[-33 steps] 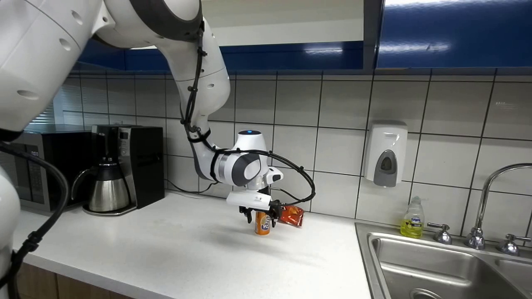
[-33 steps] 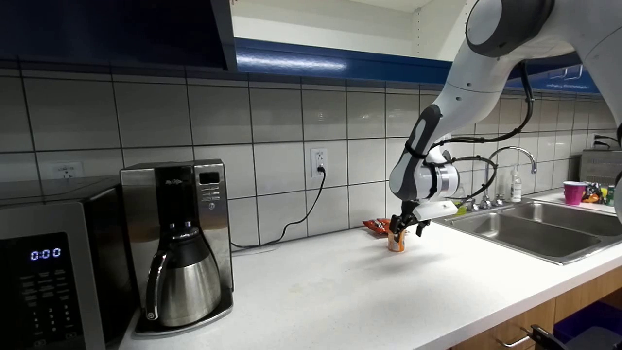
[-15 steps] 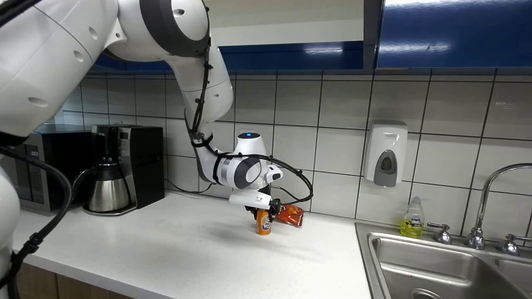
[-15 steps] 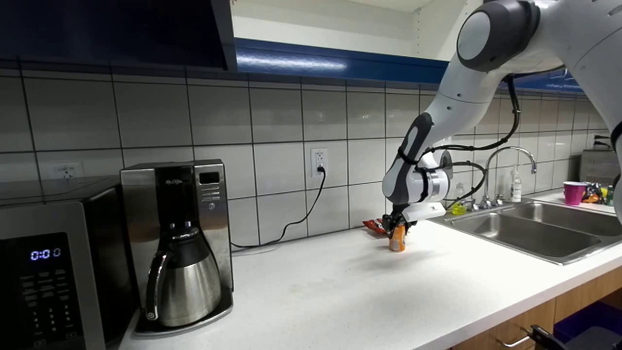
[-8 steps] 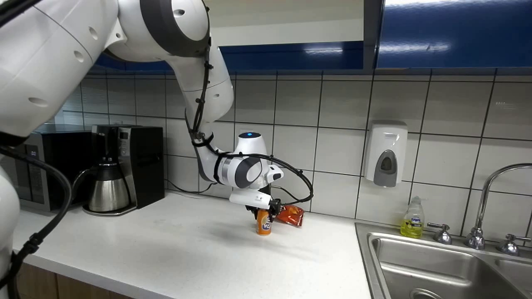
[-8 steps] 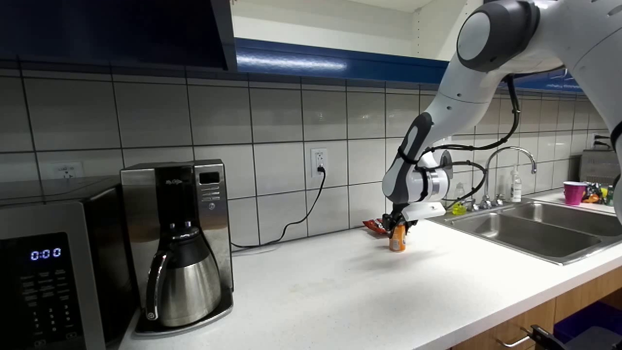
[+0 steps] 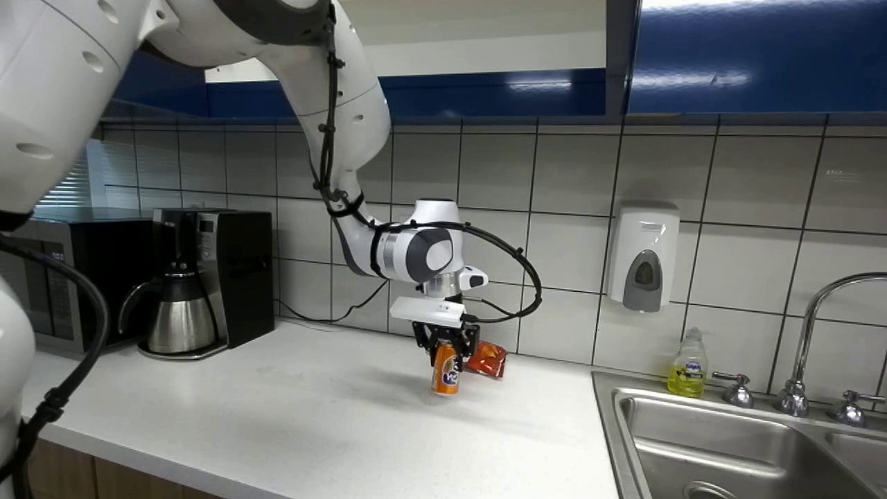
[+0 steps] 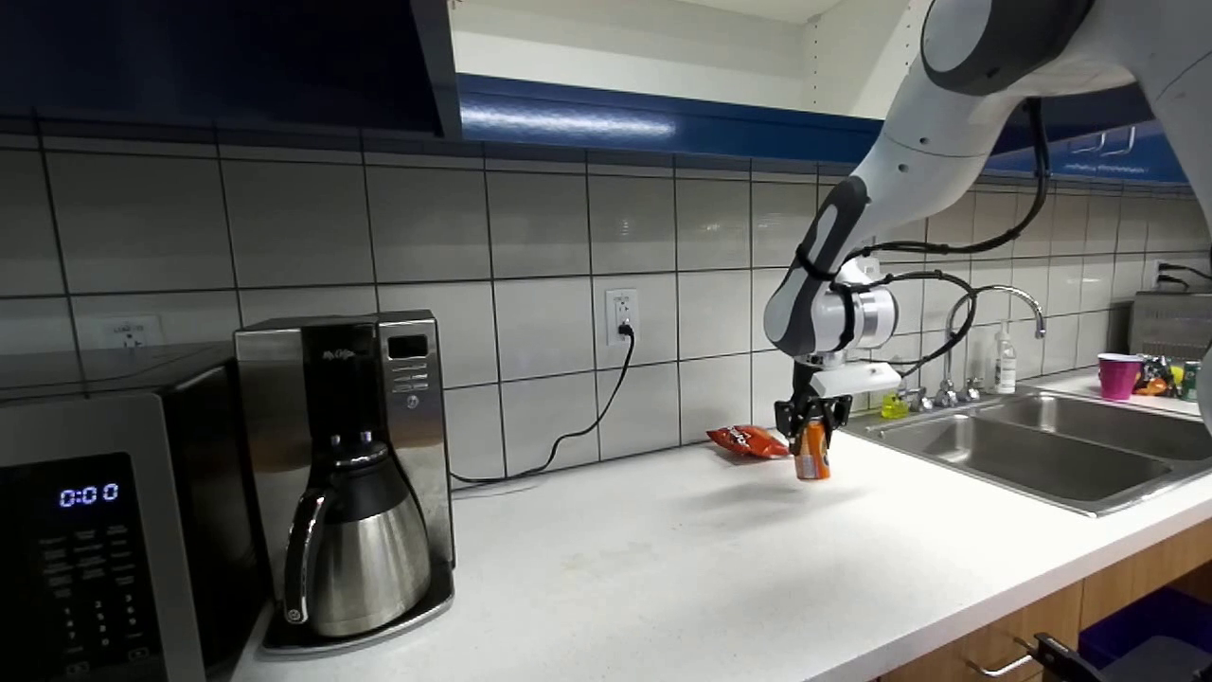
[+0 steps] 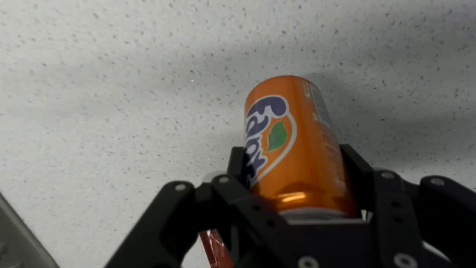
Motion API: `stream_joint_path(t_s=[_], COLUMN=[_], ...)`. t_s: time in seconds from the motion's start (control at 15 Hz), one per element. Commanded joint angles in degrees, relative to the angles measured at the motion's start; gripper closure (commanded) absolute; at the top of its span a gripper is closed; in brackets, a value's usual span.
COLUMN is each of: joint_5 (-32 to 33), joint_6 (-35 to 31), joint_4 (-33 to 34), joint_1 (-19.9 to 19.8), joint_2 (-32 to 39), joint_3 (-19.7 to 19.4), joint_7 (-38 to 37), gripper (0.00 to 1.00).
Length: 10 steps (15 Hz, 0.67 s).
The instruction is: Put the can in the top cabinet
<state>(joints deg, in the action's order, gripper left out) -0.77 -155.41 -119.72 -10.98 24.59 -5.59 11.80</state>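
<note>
Lifting, by my reading: one small orange metal drink can (image 7: 445, 374), blue-lettered, nearly upright.

Change: its base now appears just off the white speckled countertop (image 7: 277, 416) rather than resting on it, and my black two-finger gripper (image 9: 292, 160) sits higher than half a second ago in both exterior views.

Hold: fingers (image 9: 357, 165) drawn in to the can's width, touching both flanks, per wrist view.

Meaning: I take the grasp as secured and the carry as barely begun.

Destination: one glossy dark blue wall cabinet (image 8: 663, 114), pale interior exposed, well above the can; I expect a tall rise, then a reach over its lower edge.

Surface: that countertop; one crinkled orange-red foil snack packet (image 7: 488, 360), near the can; one stainless steel sink (image 7: 608, 409), well apart from it.

Room: one wall of glossy grey-white tiles (image 7: 568, 249); one white-and-grey plastic soap dispenser (image 7: 644, 256), fixed to it; one black-and-steel coffee maker (image 8: 412, 426) with a steel carafe (image 8: 374, 559); one black-and-silver microwave (image 8: 123, 521), display reading 0:00.
</note>
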Motion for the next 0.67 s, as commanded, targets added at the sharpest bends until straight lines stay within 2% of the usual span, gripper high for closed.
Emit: stream_joint_path(t_s=[0.0,0.6], joint_5=[3.8,6.7], joint_6=[6.4,19.1], joint_4=[-4.1,-13.9], joint_1=[1.6,2.6], joint_2=[-7.8,-25.3], joint_3=[-2.4,-2.1], joint_7=[-2.6,-1.9], gripper=[0.62,0.62])
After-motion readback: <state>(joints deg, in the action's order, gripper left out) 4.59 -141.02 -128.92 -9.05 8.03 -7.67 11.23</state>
